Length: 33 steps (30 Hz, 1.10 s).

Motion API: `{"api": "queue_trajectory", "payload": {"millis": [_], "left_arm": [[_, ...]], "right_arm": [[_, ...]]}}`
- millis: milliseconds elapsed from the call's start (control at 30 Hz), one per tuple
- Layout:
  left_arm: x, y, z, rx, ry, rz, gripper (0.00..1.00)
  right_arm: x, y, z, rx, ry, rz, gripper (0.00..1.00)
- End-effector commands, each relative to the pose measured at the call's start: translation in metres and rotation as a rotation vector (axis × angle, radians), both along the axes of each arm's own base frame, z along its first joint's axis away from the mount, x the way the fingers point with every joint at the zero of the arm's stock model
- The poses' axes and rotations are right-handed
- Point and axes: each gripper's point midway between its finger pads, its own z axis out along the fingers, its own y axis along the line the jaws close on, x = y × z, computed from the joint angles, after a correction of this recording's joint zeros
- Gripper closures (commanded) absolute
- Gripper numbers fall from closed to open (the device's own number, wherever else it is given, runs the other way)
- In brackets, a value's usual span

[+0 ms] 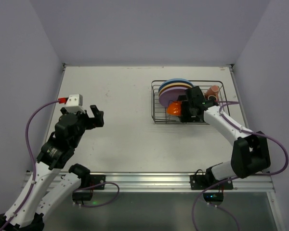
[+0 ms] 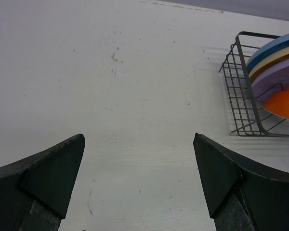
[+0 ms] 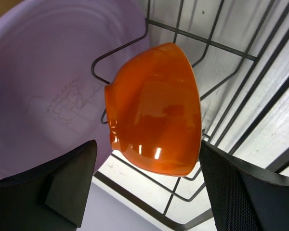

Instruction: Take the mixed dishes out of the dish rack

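The dish rack [image 1: 152,103] stands at the back right, a dark wire basket. Blue [image 1: 176,82], tan and lilac plates [image 1: 175,93] stand upright in it, with an orange bowl [image 1: 172,109] in front of them and a brownish mug [image 1: 212,91] at the right end. My right gripper [image 1: 180,113] reaches into the rack. Its jaws are open, one finger on each side of the orange bowl [image 3: 154,120], which lies tilted on the wires against the lilac plate [image 3: 48,82]. My left gripper [image 2: 137,144] hangs open over bare table, far left of the rack [image 2: 241,96].
A white and red block [image 1: 73,99] is mounted on my left gripper. Grey walls close in the table on three sides. A metal rail [image 1: 149,181] runs along the near edge.
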Motion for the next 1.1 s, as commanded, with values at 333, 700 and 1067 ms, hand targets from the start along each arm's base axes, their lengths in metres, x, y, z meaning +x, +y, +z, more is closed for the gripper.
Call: {"api": "queue_trajectory", "payload": {"millis": [333,700,1067], "left_arm": [[0.001,-0.004,0.002,-0.019,-0.013,-0.004,0.00],[0.002,-0.006,0.001,-0.015,-0.006,-0.015,0.00],[0.001,-0.009,0.000,-0.017,-0.006,-0.026,0.00]], "right_arm": [[0.014,-0.009,0.017,-0.046,-0.301,0.054,0.13],[0.020,0.001,0.024,-0.033,-0.452,0.134,0.23],[0.012,-0.005,0.016,-0.002,-0.488,0.090,0.44]]}}
